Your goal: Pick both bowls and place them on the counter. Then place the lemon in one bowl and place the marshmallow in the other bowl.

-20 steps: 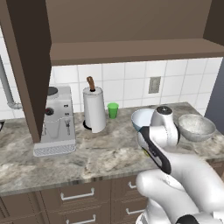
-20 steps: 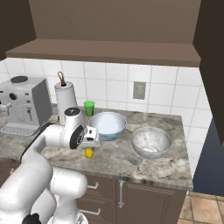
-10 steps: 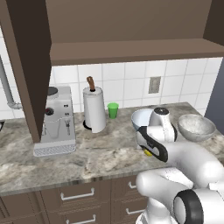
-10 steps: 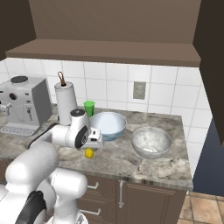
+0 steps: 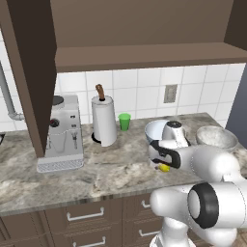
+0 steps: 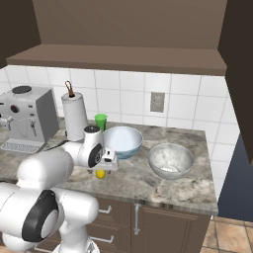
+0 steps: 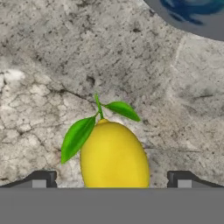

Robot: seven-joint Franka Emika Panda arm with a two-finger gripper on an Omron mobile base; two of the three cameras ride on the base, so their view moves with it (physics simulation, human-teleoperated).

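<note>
- Hand view looks straight down on the lemon (image 7: 114, 155), which lies on the surface (image 7: 48, 52) between the two dark fingertips (image 7: 40, 179), one tip on either side and neither touching it.
- The hand (image 6: 102, 166) is spread wide and holds nothing; it hangs low just over the fruit, near the front edge of the surface.
- The relation the grasp turns on, as I judge it: the lemon is directly beneath the hand and centred in the gap. Its long axis, stem and two green leaves at the far end, runs across the line that joins the tips, so closing would pinch it on its narrow sides.
- A straight drop and a squeeze looks like the next step; the round skin could roll if one tip meets it first.
- Bowls, counted: two, both already on the surface. The patterned bowl (image 6: 122, 141) with the pale blue inside sits just behind the hand; the marbled bowl (image 6: 170, 160) stands beside it, toward the right end.
- Lemons: one.
- A small white patch inside the marbled bowl may be the marshmallow; it is too small to be sure.
- One arm only, so no choice of reach.
</note>
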